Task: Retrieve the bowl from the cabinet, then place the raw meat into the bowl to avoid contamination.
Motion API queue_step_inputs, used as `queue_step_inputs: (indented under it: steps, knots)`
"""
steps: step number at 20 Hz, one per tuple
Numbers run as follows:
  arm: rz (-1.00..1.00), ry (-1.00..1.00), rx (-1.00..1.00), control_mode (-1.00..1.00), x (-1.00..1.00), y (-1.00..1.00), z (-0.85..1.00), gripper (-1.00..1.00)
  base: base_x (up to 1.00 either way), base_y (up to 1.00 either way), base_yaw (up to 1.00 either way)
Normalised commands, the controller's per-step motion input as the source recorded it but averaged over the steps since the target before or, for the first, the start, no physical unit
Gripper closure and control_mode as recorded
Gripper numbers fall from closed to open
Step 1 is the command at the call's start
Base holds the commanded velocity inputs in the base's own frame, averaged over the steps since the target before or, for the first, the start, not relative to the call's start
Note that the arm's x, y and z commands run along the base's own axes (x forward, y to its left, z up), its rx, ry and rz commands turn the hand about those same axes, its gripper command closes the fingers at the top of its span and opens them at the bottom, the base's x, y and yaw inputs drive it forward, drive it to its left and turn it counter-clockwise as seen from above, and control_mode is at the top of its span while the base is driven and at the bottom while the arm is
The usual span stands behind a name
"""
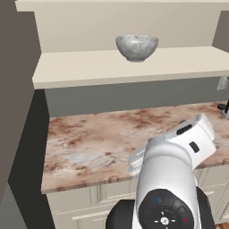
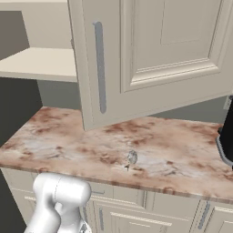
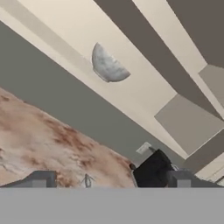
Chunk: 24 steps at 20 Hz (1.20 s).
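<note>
1. In the upper part of the left base view, the large cream wall cabinet (image 1: 125, 67) stands open over its plain beige shelf. The step in hand, as I judge it, is reaching up for the bowl; nothing is held yet.
2. The round, deep bowl of mottled grey-white stone-like material (image 1: 137, 47) sits upright on that shelf, near its middle and a little back from the front edge. The hand view shows it rolled on its side (image 3: 108, 65), because the hand itself is tilted.
3. Below the shelf lies the reddish marble counter (image 1: 98, 138), with the white arm low in front of it.
4. In the hand view the two-finger gripper (image 3: 109, 180) has its grey tips spread wide apart with nothing between them, so the claw is open and empty, well below the bowl.
5. To do this well, I would raise the hand clear of the shelf's front lip, level the wrist, then bring one finger inside the bowl's rim and one outside before closing.
6. In the right base view the cabinet's raised-panel door (image 2: 154, 59), with its long grey bar handle (image 2: 100, 68), hangs open over the counter. The lift should stay left of it.
7. A smooth stone-like rim may slip, so the pinch should sit deep.
</note>
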Motion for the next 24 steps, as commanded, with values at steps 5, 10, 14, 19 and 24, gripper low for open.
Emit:
queue_step_inputs:
  steps: [5,10,14,19,24]
  knots:
    - [-0.25,-0.06,-0.04,-1.0,0.44,-0.23,0.0,-1.0,0.0,0.0,0.0]
    - [-0.24,-0.04,-0.01,-1.0,0.51,-0.26,0.04,-1.0,0.0,0.0,0.0]
    - [-0.21,0.0,0.0,-1.0,0.46,-0.34,0.19,-1.0,0.0,0.0,0.0]
    - [-0.12,-0.04,0.02,-1.0,0.33,-0.43,0.19,-1.0,0.0,0.0,0.0]
    - [-0.07,-0.05,0.02,-1.0,0.3,-0.48,0.13,-1.0,0.0,0.0,0.0]
